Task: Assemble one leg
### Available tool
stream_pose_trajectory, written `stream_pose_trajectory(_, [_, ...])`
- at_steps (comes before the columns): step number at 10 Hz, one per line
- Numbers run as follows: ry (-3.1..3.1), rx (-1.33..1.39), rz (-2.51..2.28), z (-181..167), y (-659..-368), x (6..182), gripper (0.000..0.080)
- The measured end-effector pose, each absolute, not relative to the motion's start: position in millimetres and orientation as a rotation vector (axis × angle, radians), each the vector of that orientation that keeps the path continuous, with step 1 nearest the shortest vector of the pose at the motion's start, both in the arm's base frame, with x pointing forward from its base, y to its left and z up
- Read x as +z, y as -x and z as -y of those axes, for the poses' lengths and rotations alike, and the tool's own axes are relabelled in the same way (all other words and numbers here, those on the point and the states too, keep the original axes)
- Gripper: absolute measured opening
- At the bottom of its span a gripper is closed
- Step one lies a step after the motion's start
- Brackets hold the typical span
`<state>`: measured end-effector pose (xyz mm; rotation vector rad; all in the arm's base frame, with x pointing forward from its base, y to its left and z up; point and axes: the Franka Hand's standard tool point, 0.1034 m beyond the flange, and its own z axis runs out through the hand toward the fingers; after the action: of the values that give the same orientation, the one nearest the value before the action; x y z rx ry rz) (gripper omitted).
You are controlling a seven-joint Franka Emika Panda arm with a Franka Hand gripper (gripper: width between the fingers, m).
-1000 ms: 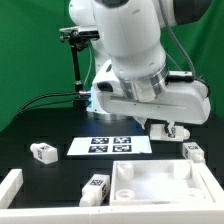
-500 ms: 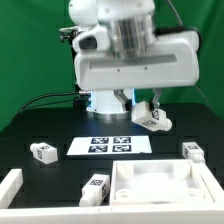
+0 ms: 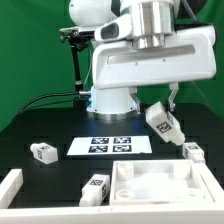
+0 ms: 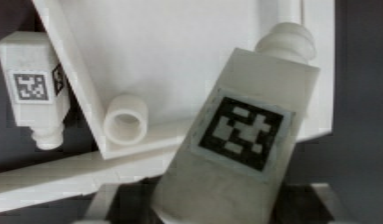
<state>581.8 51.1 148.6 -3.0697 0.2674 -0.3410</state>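
Note:
My gripper [image 3: 160, 110] is shut on one leg [image 3: 165, 126], a small white peg with a black-and-white marker. It holds the leg tilted in the air, above the tabletop's [image 3: 190, 190] far edge. In the wrist view the held leg [image 4: 252, 128] fills the middle between my fingers [image 4: 110, 198]. Below it lies the white tabletop [image 4: 170, 45] with a raised round corner socket [image 4: 127, 122]. Another leg [image 4: 31, 86] lies beside the tabletop.
Loose legs lie on the black table at the exterior view's left [image 3: 42, 152], front middle [image 3: 96, 187] and right [image 3: 193, 151]. The marker board [image 3: 110, 145] lies flat in the middle. A white rail [image 3: 10, 186] stands at the front left corner.
The arm has moved up with the leg in the gripper. The leg now hangs tilted over the tabletop's far edge.

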Motion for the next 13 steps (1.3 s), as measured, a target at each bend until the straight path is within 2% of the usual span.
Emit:
stream_pose_trajectory(2, [3.122, -0.41, -0.113, -43, -602, 163.2, 0.032])
stream_pose_trajectory(4, [3.135, -0.466, -0.009, -36, -610, 169.5, 0.032])
stream_pose_trajectory(8, [3.132, -0.461, -0.005, -39, -609, 166.4, 0.032])
stream_pose_trajectory(10, [3.104, -0.662, 0.12, -53, -617, 162.2, 0.032])
stream_pose_trajectory(12, [3.032, -0.873, 0.202, -79, -621, 166.8, 0.032])
stream_pose_trajectory(13, [3.046, -0.874, 0.238, -79, -616, 159.5, 0.032])
